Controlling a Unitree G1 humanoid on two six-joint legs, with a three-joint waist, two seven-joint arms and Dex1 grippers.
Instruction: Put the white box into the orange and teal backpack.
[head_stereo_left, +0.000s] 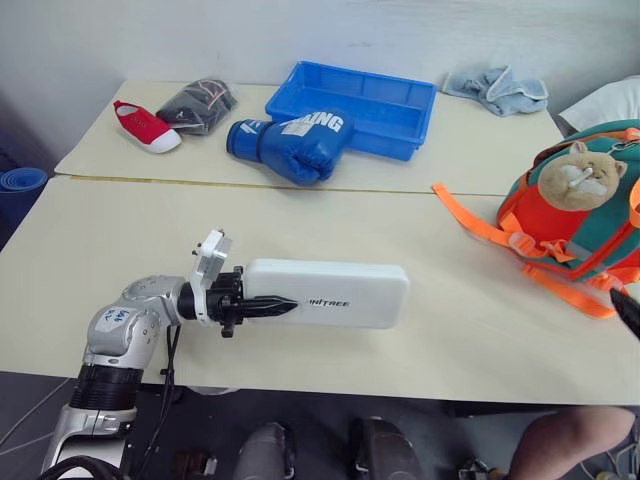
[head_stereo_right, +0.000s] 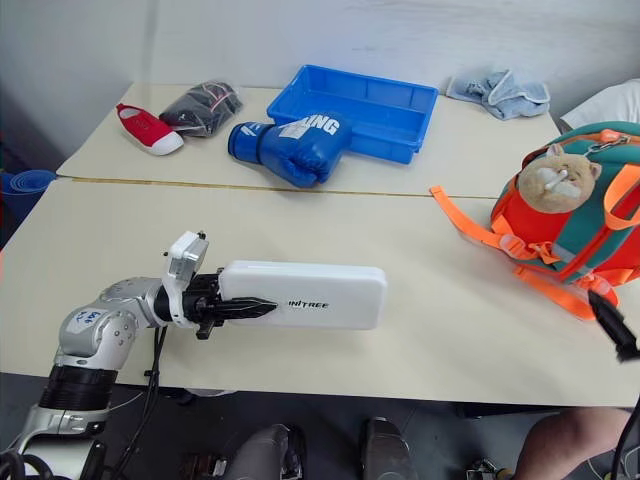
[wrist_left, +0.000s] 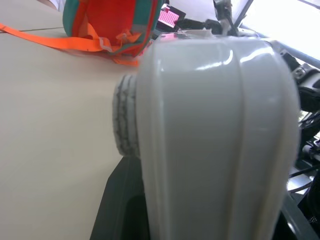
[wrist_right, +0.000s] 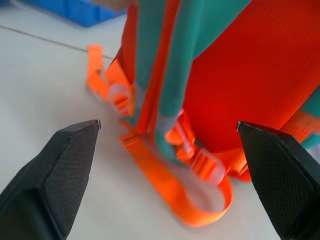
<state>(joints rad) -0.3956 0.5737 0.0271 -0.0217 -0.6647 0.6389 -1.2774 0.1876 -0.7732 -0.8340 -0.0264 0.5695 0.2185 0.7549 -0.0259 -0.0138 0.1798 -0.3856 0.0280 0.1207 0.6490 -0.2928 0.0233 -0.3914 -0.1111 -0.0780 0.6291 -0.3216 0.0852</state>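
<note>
On my feed, two pale benches (head_stereo_left: 90, 250) stand edge to edge. On the near one's right end sits the one orange and teal backpack (head_stereo_left: 585, 215), cut off at the frame's edge, its plush cat head facing me. My right gripper (wrist_right: 167, 150), jaws wide and empty, points at the backpack's straps, just short of them. My left gripper (head_stereo_left: 262, 307) has its jaws clamped on the near end of the single white box (head_stereo_left: 330, 293), held level, well apart from the backpack. Behind: one blue tray (head_stereo_left: 352, 105), one boxing glove (head_stereo_left: 290, 145), one red shoe (head_stereo_left: 145, 126).
</note>
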